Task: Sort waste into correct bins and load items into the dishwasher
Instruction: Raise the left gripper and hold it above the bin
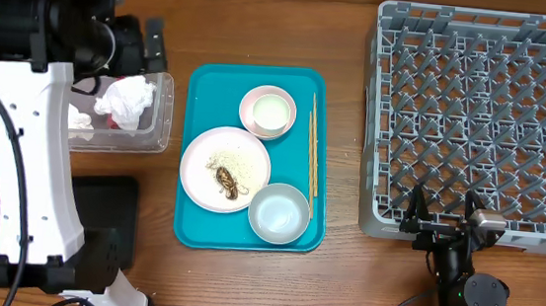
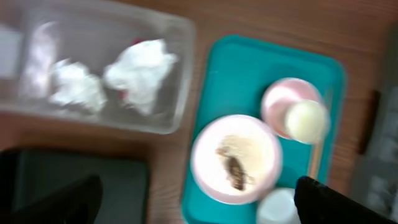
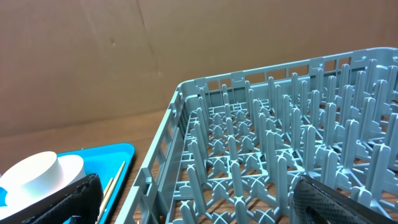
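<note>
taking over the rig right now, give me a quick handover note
Left gripper: open, empty, near the clear tub.
Right gripper: open, empty, at the dish rack front edge.
Done: tissues and red wrapper are in the tub.
Left: plate with rice and brown scrap, cup inside the pink bowl, whitish bowl and chopsticks, all on the teal tray. Nothing is in the rack or the black tray yet.

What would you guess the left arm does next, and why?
Probably swing the left arm from above the clear tub, where the tissues already lie, over to the brown scrap on the plate: it and the rice are the waste left outside a bin.
</note>
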You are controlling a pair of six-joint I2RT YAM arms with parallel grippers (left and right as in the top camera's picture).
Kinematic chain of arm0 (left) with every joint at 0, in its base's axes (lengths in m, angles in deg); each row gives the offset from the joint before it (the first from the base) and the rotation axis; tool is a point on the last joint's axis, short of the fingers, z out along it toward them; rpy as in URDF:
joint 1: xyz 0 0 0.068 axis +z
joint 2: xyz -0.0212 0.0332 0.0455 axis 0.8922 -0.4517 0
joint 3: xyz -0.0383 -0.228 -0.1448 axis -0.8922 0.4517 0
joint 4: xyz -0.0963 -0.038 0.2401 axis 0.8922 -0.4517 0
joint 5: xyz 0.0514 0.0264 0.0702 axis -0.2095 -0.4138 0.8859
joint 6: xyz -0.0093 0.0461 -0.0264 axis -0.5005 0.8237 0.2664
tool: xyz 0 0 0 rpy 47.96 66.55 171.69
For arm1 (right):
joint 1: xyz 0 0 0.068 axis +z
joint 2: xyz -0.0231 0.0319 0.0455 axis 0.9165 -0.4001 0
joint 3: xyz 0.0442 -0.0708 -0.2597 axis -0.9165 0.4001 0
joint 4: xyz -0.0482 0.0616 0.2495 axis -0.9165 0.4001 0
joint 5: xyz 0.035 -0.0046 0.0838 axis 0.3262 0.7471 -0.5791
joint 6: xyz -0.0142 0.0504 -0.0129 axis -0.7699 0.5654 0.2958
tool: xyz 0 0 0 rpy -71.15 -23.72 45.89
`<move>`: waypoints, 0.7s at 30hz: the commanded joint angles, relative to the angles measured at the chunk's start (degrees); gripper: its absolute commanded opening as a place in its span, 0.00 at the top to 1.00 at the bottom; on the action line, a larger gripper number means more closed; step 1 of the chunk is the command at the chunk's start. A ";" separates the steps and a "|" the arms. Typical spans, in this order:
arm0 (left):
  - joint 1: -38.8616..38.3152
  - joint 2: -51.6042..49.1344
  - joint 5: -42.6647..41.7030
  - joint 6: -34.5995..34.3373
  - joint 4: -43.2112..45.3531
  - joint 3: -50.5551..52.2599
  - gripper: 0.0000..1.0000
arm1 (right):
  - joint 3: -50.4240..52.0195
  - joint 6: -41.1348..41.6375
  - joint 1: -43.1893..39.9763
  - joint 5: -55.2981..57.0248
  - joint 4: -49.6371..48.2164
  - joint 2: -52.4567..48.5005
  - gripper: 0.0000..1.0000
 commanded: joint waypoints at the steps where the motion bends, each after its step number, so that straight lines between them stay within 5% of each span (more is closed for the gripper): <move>1: 5.84 -0.31 10.95 -7.41 0.07 1.22 0.00 | 0.61 -0.24 -0.26 0.59 -0.33 0.68 0.00; 8: 16.00 -0.39 10.12 -11.67 0.07 1.22 0.00 | 0.61 -0.24 -0.26 0.59 -0.33 0.68 0.00; 17: 16.70 -0.39 10.12 -11.65 0.07 1.22 0.00 | 0.61 0.13 -0.26 0.17 -0.55 0.68 0.00; 21: 16.68 -0.39 10.12 -11.65 0.07 1.22 0.00 | 0.61 11.13 -0.15 -12.83 -4.44 0.68 0.00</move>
